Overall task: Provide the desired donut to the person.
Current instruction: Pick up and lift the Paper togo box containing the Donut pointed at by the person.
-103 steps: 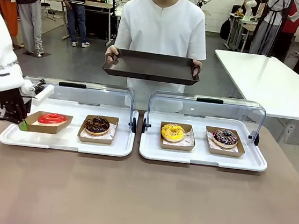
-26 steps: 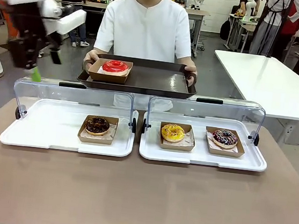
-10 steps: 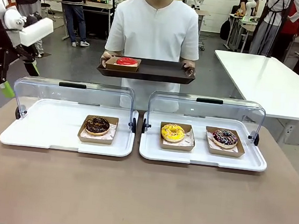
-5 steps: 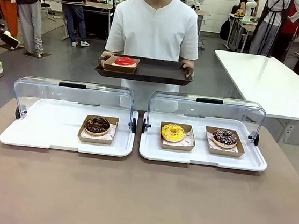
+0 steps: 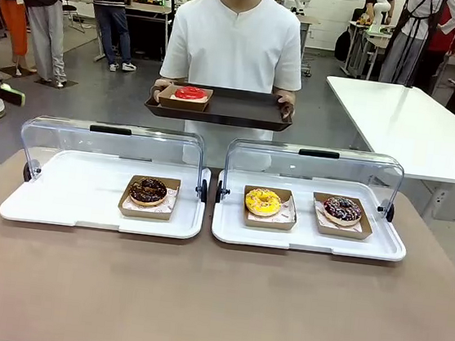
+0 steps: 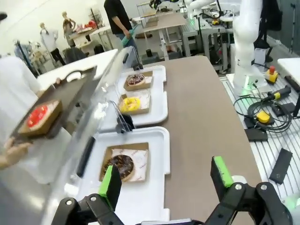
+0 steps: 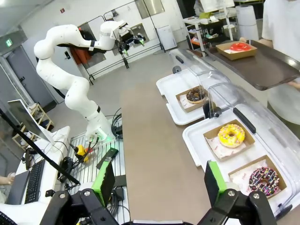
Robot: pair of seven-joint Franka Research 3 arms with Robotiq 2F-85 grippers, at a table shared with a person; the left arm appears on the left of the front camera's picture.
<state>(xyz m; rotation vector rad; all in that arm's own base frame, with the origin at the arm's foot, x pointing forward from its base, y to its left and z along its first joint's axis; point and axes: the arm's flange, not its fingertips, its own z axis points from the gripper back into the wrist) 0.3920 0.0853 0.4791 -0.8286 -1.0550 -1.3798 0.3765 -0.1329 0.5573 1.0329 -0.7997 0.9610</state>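
Red donut [image 5: 190, 93] sits boxed on the tray [image 5: 247, 107] the person [image 5: 234, 40] holds level, so I judge it delivered; my left end effector [image 6: 166, 176] and right end effector [image 7: 158, 180] gape apart, empty.

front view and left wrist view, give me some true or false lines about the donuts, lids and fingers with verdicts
1. The red donut sits on the dark tray held by the person. True.
2. The yellow donut shares a tray with the chocolate donut. False: it lies beside the sprinkled donut; the chocolate donut has its own white tray.
3. Both clear covers are shut. False: both lids stand open.
4. The left fingers are open and empty. True.
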